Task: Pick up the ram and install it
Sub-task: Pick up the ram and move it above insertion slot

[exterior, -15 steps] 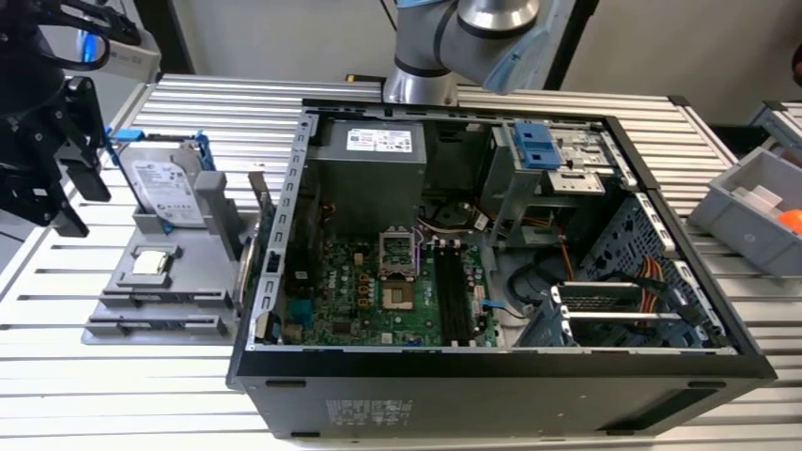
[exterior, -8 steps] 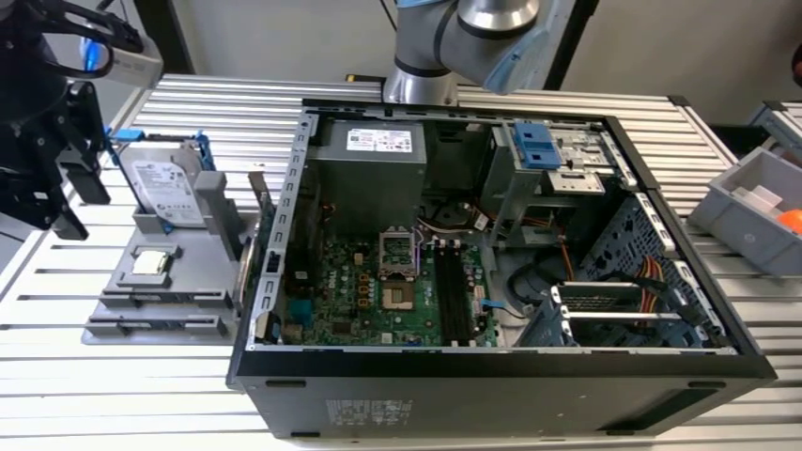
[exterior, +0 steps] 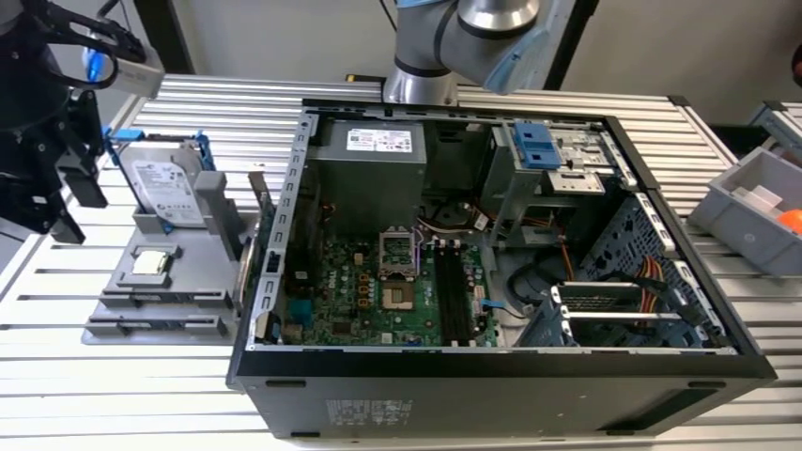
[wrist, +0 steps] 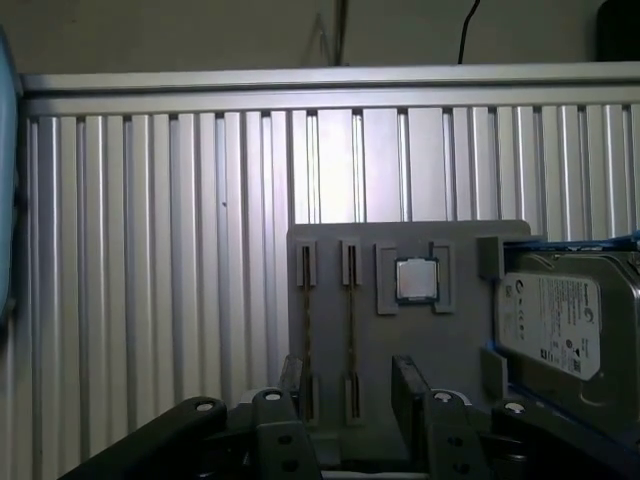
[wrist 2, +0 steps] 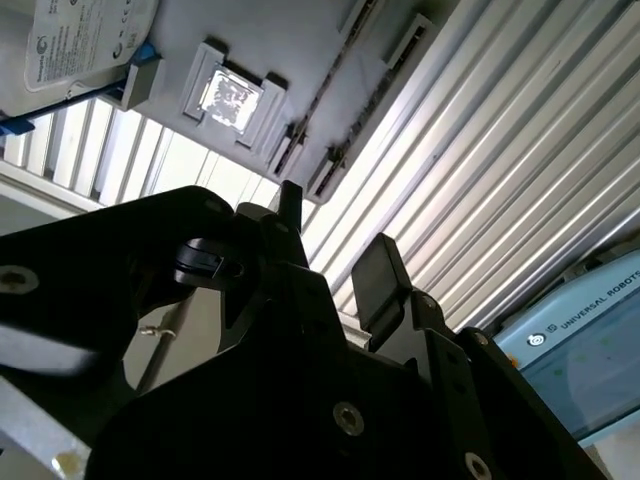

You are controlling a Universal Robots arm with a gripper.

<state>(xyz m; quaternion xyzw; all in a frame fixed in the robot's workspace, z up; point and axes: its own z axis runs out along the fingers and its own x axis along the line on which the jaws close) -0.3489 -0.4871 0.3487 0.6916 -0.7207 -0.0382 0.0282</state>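
Two rams stand on edge in slots of a grey holder tray, seen as thin strips. One ram and the other ram lie side by side next to a square silver processor chip. My gripper is open and empty above the tray, its two black fingers on either side of the second strip's line, apart from it. In the second wrist view the gripper also stands open over the tray. In the exterior view the gripper hangs at the left, above the tray.
An open computer case fills the middle, with its green motherboard and long black memory slots. A silver hard drive in a blue frame stands on the tray. A grey bin sits at the exterior view's right.
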